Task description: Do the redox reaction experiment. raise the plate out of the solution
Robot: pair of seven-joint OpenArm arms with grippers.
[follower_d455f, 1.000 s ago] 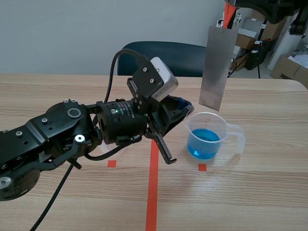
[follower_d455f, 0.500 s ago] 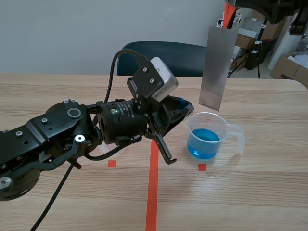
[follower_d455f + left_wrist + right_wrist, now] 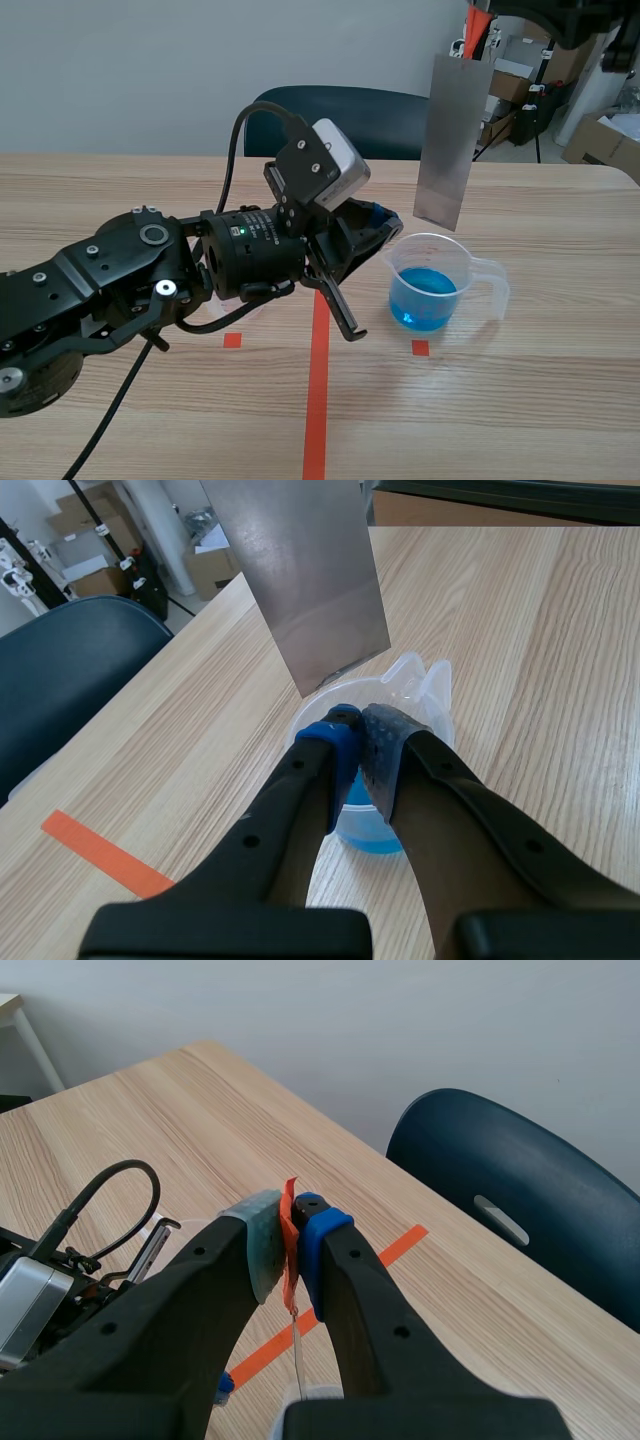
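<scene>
A grey metal plate (image 3: 447, 140) hangs upright in the air, its lower edge clear above the plastic beaker (image 3: 432, 285) of blue solution (image 3: 428, 298). My right gripper (image 3: 478, 20), raised at the back right, is shut on the orange tab (image 3: 289, 1222) at the plate's top. In the right wrist view the plate (image 3: 297, 1355) shows edge-on below the right gripper (image 3: 287, 1232). My left gripper (image 3: 388, 226) sits at the beaker's near-left rim, shut on nothing. The left wrist view has the plate (image 3: 300, 570) hanging above the beaker (image 3: 415, 680), ahead of the left gripper (image 3: 362, 728).
A dark blue chair (image 3: 340, 115) stands behind the table's far edge. Cardboard boxes (image 3: 600, 140) and stands fill the back right. An orange tape line (image 3: 317, 400) runs down the table's middle, under the bulky left arm (image 3: 130, 280).
</scene>
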